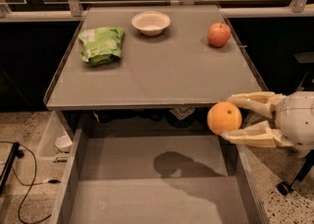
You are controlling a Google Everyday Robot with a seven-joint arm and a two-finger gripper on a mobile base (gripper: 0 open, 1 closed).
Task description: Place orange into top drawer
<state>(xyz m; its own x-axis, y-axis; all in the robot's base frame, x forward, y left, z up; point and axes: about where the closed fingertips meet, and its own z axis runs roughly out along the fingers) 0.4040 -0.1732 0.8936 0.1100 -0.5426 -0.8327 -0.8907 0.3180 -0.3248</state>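
Observation:
The orange [224,118] is round with plain orange skin and is held between the two pale fingers of my gripper [233,117]. The gripper reaches in from the right and is shut on the orange. It holds the fruit in the air above the right rear part of the open top drawer [147,188], just in front of the tabletop's front edge. The drawer is wide and grey with a flat bottom and low side walls. The orange and gripper cast a shadow on the drawer floor.
On the grey tabletop [162,70] lie a green bag [101,45] at the left, a white bowl [150,22] at the back, and a red apple [219,34] at the back right. A cable [22,179] runs on the floor at left.

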